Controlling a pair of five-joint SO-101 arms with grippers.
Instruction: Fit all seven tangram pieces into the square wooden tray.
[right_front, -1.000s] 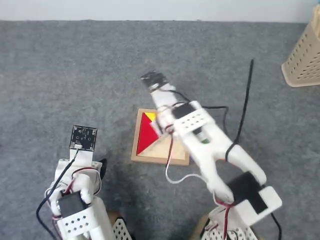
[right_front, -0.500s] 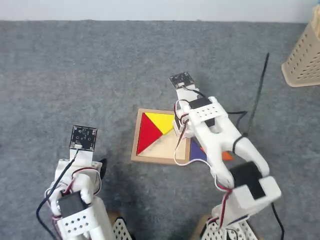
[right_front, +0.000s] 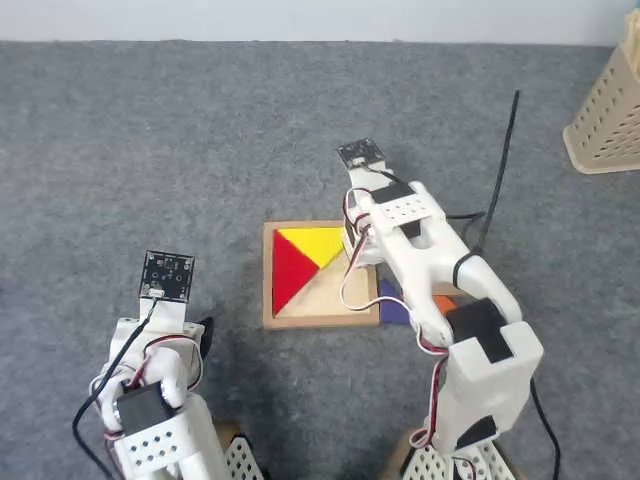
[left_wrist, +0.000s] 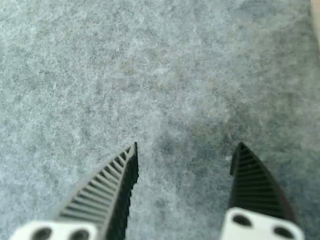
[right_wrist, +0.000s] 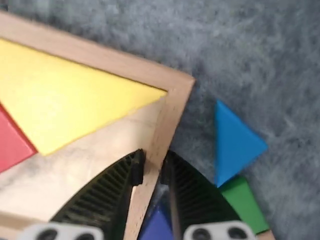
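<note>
The square wooden tray lies mid-table and holds a yellow triangle and a red triangle. My right gripper is at the tray's right wall, one finger inside and one outside, shut on the rim. Yellow triangle and red triangle lie inside the tray. Outside the wall lie a blue triangle, a green piece and a purple piece. A purple piece and an orange piece peek out beside the right arm. My left gripper stands open over bare carpet.
A perforated beige basket stands at the far right edge. The left arm is folded at the near left. A black cable trails behind the right arm. Grey carpet covers the table.
The right arm swung from over the tray's left half to its right wall and lowered. The tray has slid slightly left and squared up. The left arm has not moved.
</note>
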